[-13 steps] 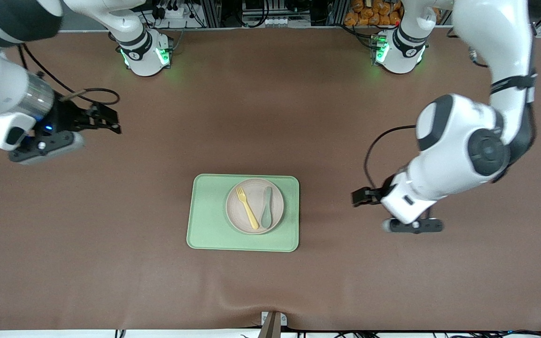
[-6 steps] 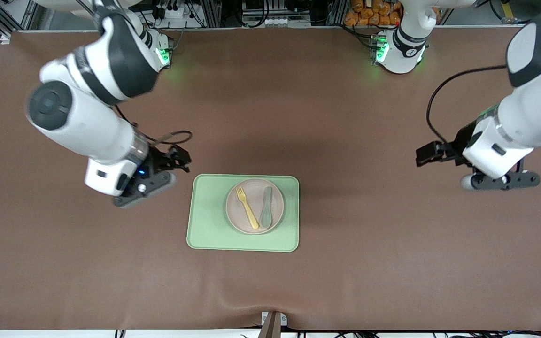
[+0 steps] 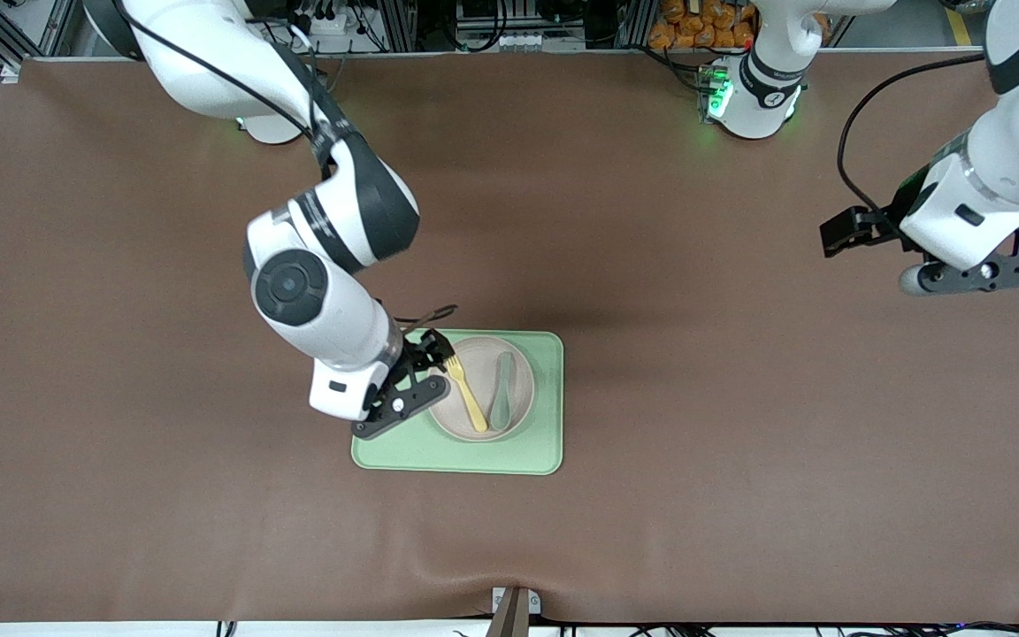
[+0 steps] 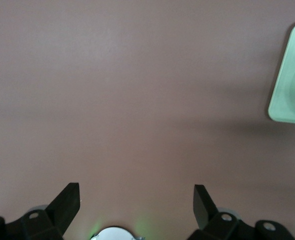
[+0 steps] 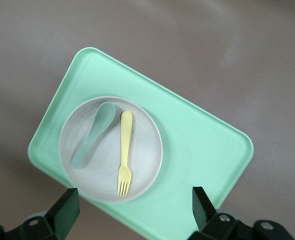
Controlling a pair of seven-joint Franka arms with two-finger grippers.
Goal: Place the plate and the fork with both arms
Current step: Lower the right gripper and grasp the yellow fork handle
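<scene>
Brown table (image 3: 209,495): my green tray (image 3: 394,433) carries the plate (image 3: 518,402); fork (image 3: 465,394) lies beside the spoon (image 3: 502,389), tines toward twelve o'clock. Right gripper (image 3: 428,372) hovers over the plate's rim, fingers spread; left gripper (image 4: 136,200) waits over bare table, fingers open.

Brown table (image 3: 739,495); green tray (image 3: 403,442) lies on it

Plate (image 3: 518,400): matt beige plastic; fork (image 3: 466,395): smooth yellow plastic; spoon (image 3: 502,390): matt grey-green plastic; tray (image 3: 394,425): smooth, slightly glossy light-green plastic; table (image 3: 739,495): matt brown cover, faintly wrinkled.
</scene>
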